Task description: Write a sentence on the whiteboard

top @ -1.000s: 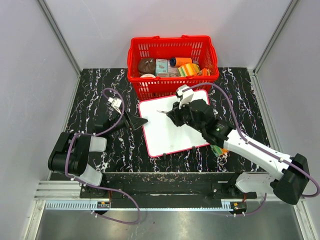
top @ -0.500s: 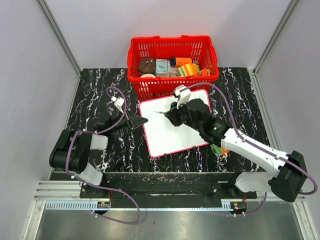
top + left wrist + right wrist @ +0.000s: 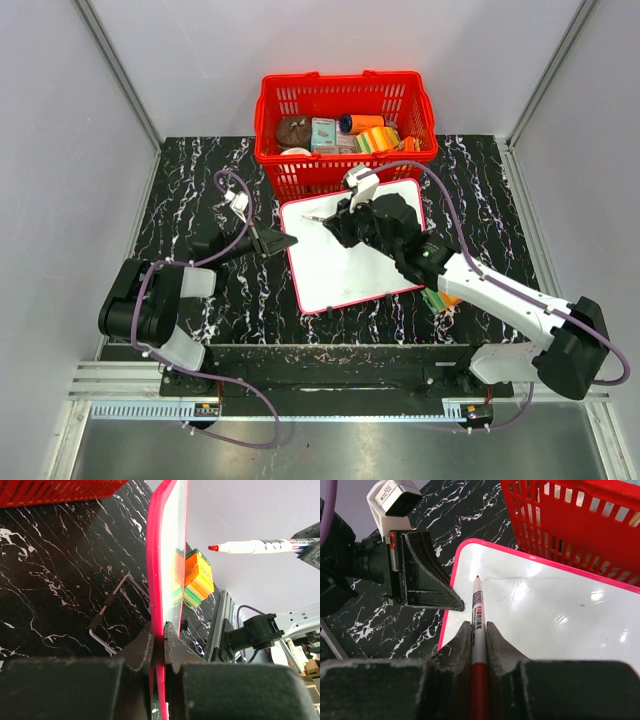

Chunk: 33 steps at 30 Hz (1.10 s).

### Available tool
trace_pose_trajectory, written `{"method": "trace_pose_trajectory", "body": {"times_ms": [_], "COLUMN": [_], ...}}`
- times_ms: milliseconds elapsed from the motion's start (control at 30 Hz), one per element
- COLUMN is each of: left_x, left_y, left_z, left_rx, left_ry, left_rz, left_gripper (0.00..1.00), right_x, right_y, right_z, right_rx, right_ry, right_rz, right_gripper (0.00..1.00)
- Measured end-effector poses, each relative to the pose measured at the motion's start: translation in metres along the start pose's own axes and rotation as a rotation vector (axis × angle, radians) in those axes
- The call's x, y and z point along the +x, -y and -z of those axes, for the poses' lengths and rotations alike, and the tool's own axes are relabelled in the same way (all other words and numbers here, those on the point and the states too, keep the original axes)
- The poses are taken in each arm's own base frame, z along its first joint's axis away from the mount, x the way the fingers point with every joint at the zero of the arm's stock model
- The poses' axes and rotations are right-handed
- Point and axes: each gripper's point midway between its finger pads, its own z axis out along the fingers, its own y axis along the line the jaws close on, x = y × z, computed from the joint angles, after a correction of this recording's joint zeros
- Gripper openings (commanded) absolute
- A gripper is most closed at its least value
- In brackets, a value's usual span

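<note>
Clamping the left rim of the whiteboard (image 3: 340, 270) in the left claw (image 3: 159, 630), propped at a slant above the tabletop (image 3: 190, 180) just this side of the red basket (image 3: 345, 110). Pinching the marker (image 3: 477, 607) in the right claw (image 3: 478, 630), tip above the blank far-left corner. No writing yet; next, lowering gently to touch, then stroking rightward.

I read the top view from above and behind the arm bases, looking down over the whole table (image 3: 190, 170); the left wrist view sits close against the whiteboard (image 3: 159, 570) at its left rim, facing right; the right wrist view looks along its marker (image 3: 477, 612), facing left and far; both wrist views share that rim and the marker tip.
</note>
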Motion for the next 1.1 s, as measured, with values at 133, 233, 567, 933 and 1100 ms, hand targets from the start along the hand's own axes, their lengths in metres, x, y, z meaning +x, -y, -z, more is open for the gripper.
{"method": "trace_pose_trajectory", "body": {"times_ms": [133, 233, 567, 933, 1100], "left_x": [0.0, 0.0, 0.001, 0.0, 0.001], "left_y": [0.0, -0.001, 0.0, 0.001, 0.0], "left_z": [0.0, 0.0, -0.001, -0.002, -0.002], "left_rx": [-0.001, -0.002, 0.0, 0.004, 0.001], "left_ry": [-0.002, -0.003, -0.005, -0.007, -0.01], "left_rz": [0.003, 0.004, -0.002, -0.008, -0.006], "left_gripper": [0.0, 0.0, 0.0, 0.0, 0.0], "right_x": [-0.004, -0.005, -0.003, 0.006, 0.006], "right_y": [0.0, 0.002, 0.006, 0.012, 0.013], "right_z": [-0.002, -0.005, -0.01, -0.016, -0.016], "right_rx": [0.003, 0.02, 0.066, 0.098, 0.104], "right_ry": [0.012, 0.017, 0.016, -0.006, -0.005], "right_rz": [0.0, 0.002, 0.013, 0.016, 0.017], "right_gripper": [0.0, 0.0, 0.0, 0.0, 0.0]}}
